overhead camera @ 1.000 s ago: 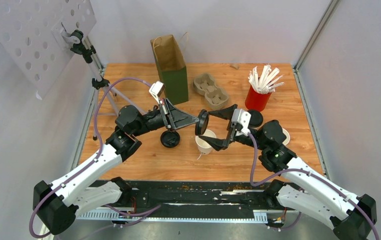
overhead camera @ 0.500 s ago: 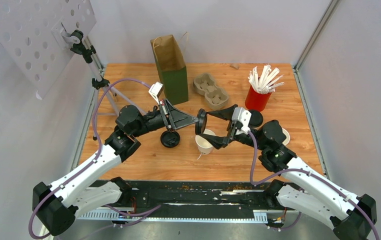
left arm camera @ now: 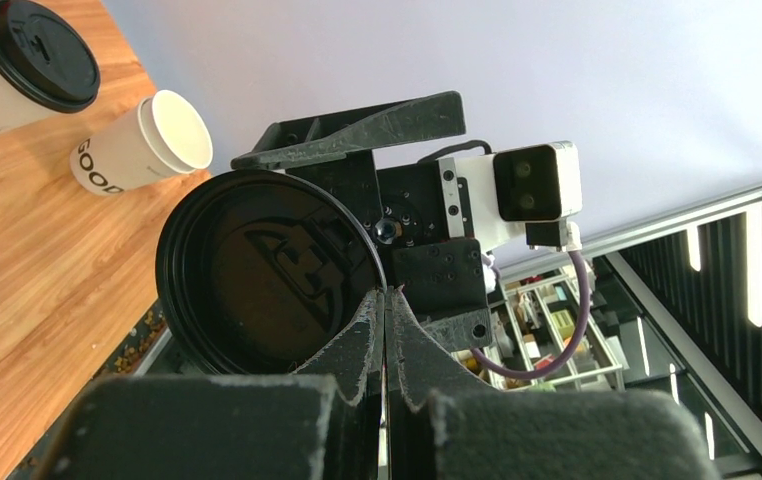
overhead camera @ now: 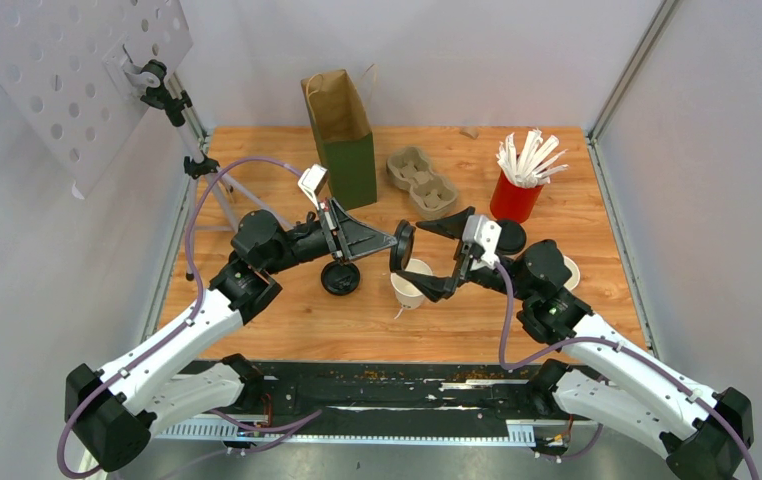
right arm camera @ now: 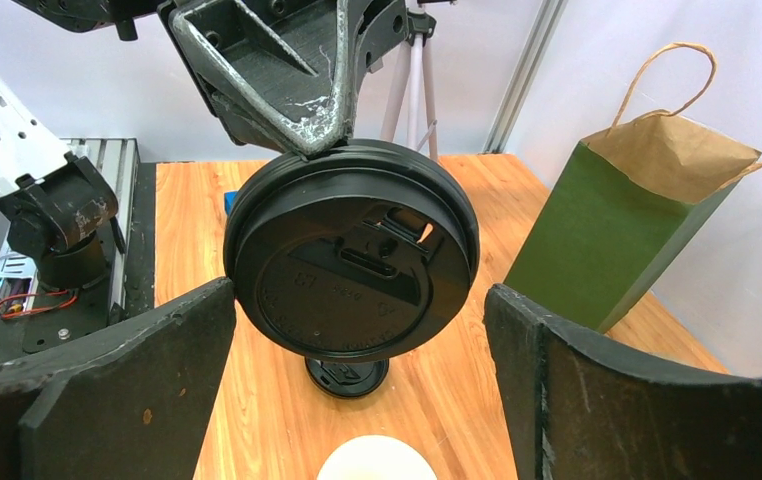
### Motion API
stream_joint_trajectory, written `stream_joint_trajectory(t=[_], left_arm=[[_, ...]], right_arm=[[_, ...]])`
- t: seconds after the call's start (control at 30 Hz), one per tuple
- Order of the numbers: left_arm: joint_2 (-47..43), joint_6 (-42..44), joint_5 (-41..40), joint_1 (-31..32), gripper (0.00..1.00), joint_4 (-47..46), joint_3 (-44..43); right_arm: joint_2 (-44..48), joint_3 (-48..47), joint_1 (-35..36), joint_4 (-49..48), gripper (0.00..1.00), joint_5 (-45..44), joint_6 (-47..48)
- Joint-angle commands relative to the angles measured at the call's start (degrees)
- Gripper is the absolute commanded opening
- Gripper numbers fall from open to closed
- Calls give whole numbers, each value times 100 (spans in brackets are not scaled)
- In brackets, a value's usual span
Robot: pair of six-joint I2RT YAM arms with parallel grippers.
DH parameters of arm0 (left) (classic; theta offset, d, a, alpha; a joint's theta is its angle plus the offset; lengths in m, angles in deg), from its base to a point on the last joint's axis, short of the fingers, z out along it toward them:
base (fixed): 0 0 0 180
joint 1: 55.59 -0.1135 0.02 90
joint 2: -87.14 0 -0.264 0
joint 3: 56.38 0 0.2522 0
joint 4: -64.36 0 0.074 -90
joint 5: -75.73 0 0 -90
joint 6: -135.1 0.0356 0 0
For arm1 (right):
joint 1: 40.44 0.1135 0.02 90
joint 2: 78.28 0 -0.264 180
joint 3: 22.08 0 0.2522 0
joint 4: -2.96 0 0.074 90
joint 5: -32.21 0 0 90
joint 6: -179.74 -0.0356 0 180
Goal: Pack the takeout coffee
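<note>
While the left gripper (left arm camera: 385, 300) pinches a black lid (right arm camera: 352, 265) by its rim between the spread fingers of the right gripper (right arm camera: 357, 295), two cups stand uncapped; carrier (overhead camera: 420, 182) seemingly unfilled.

The left pincer (overhead camera: 393, 241), jaws closed, holds a black lid (overhead camera: 400, 250) on edge above the centre of the table (overhead camera: 277, 330). The right pincer (overhead camera: 420, 258) straddles this lid, jaws wide apart. An uncapped white cup (overhead camera: 409, 287) stands at 6 o'clock of it, and a second black lid (overhead camera: 340, 278) sits at 8 o'clock.
</note>
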Motion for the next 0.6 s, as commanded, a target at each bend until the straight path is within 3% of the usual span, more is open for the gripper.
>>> stream_joint_trajectory(t=[0.0,0.57], left_arm=[[-76,84,108,-24,0,-193,-86],[-4,33,194,-24,0,-224,-145]], right_arm=[[100,-79,27,14,94,86,174],[28,-152,30,-68,90,264,143]])
